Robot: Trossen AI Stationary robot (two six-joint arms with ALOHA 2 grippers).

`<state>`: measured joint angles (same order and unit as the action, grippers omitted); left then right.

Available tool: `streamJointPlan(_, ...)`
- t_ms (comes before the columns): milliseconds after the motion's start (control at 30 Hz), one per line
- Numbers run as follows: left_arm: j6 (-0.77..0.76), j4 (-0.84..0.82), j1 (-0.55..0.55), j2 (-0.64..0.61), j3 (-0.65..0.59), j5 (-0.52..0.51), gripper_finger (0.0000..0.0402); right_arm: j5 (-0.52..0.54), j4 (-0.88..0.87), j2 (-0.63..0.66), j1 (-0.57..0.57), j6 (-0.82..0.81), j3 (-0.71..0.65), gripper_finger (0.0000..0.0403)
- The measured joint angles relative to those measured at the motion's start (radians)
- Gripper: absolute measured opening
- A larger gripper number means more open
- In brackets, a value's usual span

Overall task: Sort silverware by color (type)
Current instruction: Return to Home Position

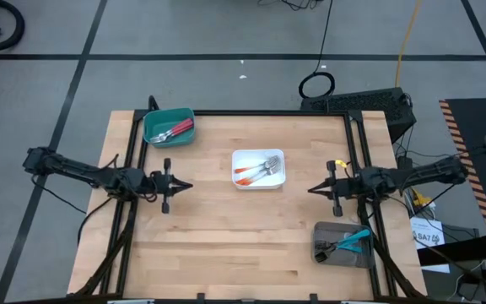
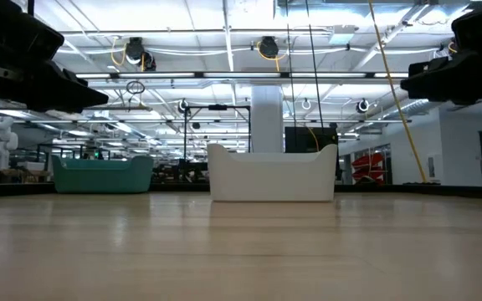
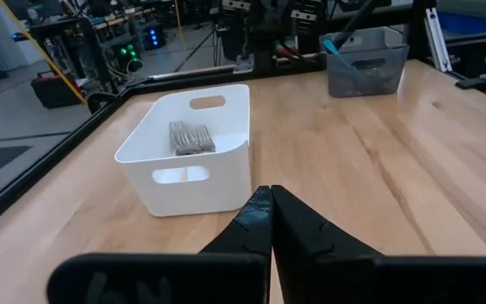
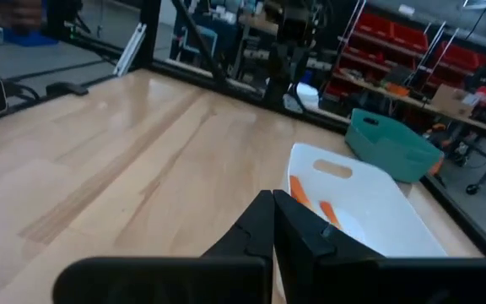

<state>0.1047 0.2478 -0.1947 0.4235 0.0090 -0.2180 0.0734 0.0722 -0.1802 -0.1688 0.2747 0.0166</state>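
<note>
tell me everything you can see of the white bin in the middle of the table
The white bin is a small rectangular tub of smooth plastic, with rounded corners, slightly tapered walls and a slot handle cut into two opposite walls. It stands upright and open on the wooden table, near its middle. Inside lie orange-handled forks, their silver heads bunched at one end. The left gripper and right gripper flank it without touching it.

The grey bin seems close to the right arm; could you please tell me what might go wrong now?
A blue-handled tool sticks out above the rim of the grey bin, beside the right arm; a sweep could flick it out. That bin sits near the table edge and might be nudged off. Left gripper and right gripper are shut.
</note>
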Motion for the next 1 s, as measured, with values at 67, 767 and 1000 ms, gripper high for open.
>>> streamJointPlan(67,-0.001,-0.020,0.000,-0.018,0.000,0.000,0.0006,0.000,-0.023,0.043,0.000,0.004,0.000,0.0000)
streamJointPlan(767,-0.063,-0.048,0.000,-0.040,0.000,-0.001,0.0006,-0.100,-0.046,0.179,0.137,0.108,0.012,0.0000)
streamJointPlan(1000,-0.084,-0.075,0.000,-0.040,0.000,-0.001,0.0006,-0.125,-0.054,0.179,0.169,0.093,0.012,0.0000)
